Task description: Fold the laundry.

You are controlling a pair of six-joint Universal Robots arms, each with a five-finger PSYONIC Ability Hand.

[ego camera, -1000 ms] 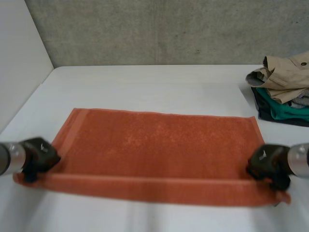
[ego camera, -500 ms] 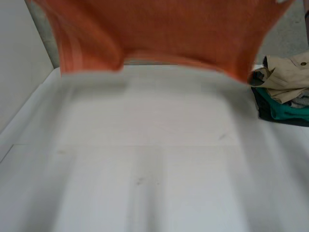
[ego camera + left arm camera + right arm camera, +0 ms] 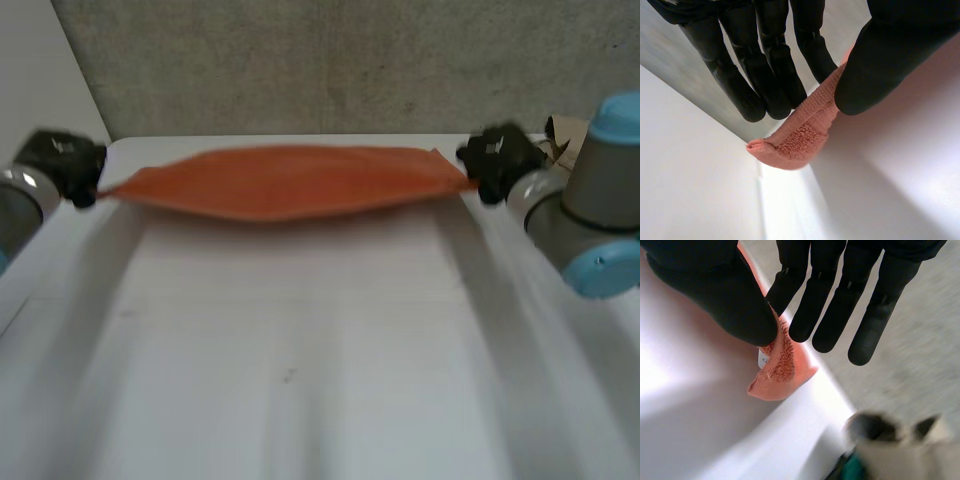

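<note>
The left robot hand is pinching one end corner of the orange towel, thumb pressing the terry against straight fingers, so a short tip of cloth is poking out past the pinch. The right robot hand is doing the same at the opposite corner, its thumb clamping the cloth beside a small white label. Between them the towel is hanging over the far part of the white worktop, close to the concrete wall, stretched almost straight and bellying slightly in the middle. Whether its lower edge is brushing the worktop I cannot tell.

Gripping both ends and pulling apart is probably meant to hold the cloth spread and free of wrinkles, so it can be laid down flat with its edges in line for a fold. A blurred heap of beige and green clothes is sitting beyond the right robot hand, apart from the towel, likely waiting its turn.
</note>
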